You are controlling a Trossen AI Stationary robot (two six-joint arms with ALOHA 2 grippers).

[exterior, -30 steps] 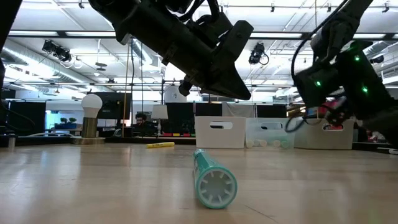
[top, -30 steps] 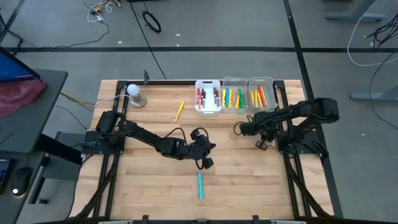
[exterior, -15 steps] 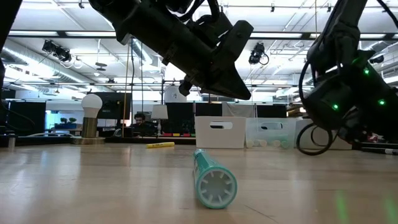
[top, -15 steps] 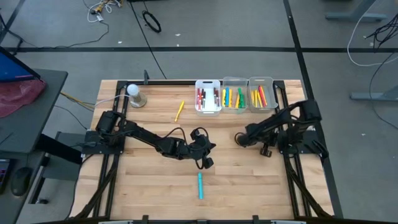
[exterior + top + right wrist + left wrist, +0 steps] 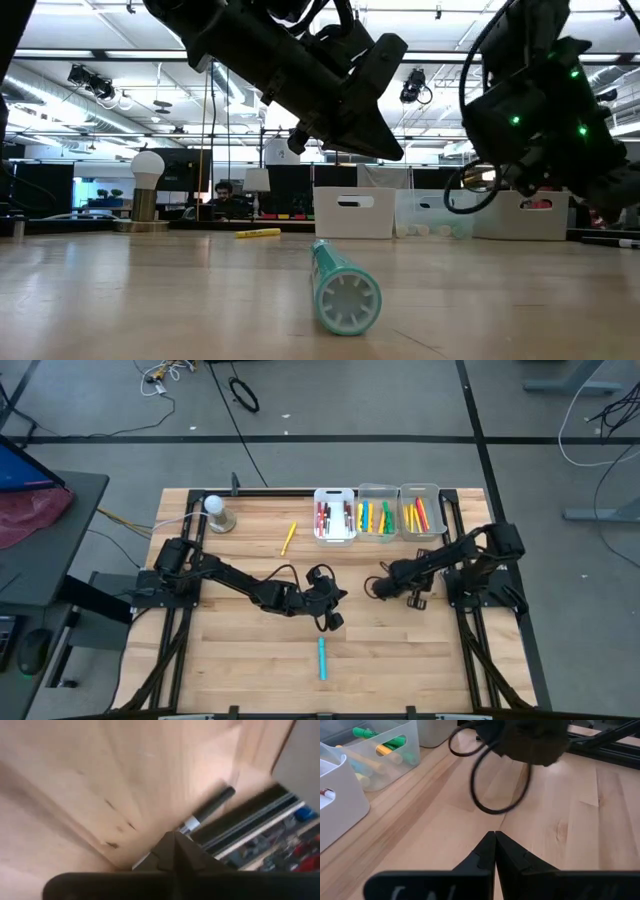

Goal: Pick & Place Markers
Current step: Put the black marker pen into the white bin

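Note:
A cyan marker lies on the wood near the table's near edge; in the low view its capped end faces the camera. A yellow marker lies alone near the far side. Red, yellow, green and orange markers sit in three small bins at the far edge. My left gripper hovers shut over the table's middle, above and beyond the cyan marker. My right gripper is shut and hangs just to the right of it, holding nothing.
A lamp with a round white bulb stands at the far left corner. Dark rails run along the table's left and right edges. A cable loop hangs under my right wrist. Bare wood lies between the two grippers and the near edge.
My right arm has turned a little but barely moved, and still hangs close to my left gripper. The markers lie where they were.

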